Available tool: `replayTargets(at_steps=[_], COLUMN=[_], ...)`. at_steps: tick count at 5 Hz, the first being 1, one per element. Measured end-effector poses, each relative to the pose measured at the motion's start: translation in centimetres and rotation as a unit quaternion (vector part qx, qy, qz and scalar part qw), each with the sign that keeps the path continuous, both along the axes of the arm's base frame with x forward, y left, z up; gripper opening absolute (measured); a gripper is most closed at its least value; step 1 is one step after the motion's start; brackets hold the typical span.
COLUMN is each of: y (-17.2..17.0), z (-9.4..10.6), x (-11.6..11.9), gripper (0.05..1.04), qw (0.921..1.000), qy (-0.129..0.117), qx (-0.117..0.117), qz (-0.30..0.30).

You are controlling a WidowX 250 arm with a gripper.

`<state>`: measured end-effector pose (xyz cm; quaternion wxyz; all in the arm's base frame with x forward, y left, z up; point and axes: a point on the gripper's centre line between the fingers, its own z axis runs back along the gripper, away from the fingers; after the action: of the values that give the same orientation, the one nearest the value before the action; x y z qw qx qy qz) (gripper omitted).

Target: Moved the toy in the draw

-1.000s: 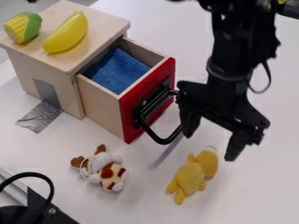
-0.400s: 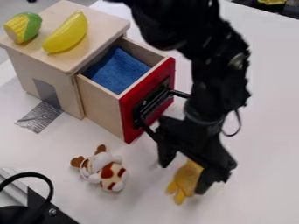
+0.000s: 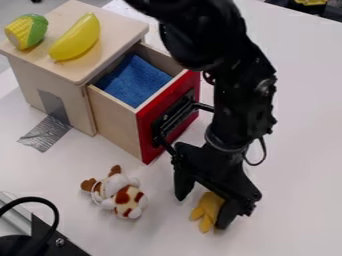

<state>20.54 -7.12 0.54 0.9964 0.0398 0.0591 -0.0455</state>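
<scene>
The black gripper (image 3: 202, 211) hangs low over the table, open, its two fingertips apart on either side of the yellow plush toy (image 3: 209, 209). The gripper hides the toy's upper part; its lower limbs show between the fingers. Left of it lies a brown and white plush toy (image 3: 121, 194), not touched by the gripper. The wooden drawer (image 3: 113, 116) with a red front stands pulled out of its box, and a blue cloth (image 3: 135, 81) lies inside.
On top of the wooden box (image 3: 81, 72) lie a yellow banana (image 3: 75, 38) and a toy corn (image 3: 26, 31). A black handle (image 3: 175, 120) juts from the drawer front, close to the arm. Black equipment (image 3: 47, 239) occupies the lower left corner.
The gripper has moved left and down, from the right of the yellow toy to over it, covering its upper part. The drawer and the toys look unmoved.
</scene>
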Motion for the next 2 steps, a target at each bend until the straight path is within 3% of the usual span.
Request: replayTargets(at_steps=[2], y=[-0.12], z=[-0.02], x=[0.39], gripper=[0.409], qw=[0.9997], qy=[0.021], qx=[0.013], qz=[-0.006])
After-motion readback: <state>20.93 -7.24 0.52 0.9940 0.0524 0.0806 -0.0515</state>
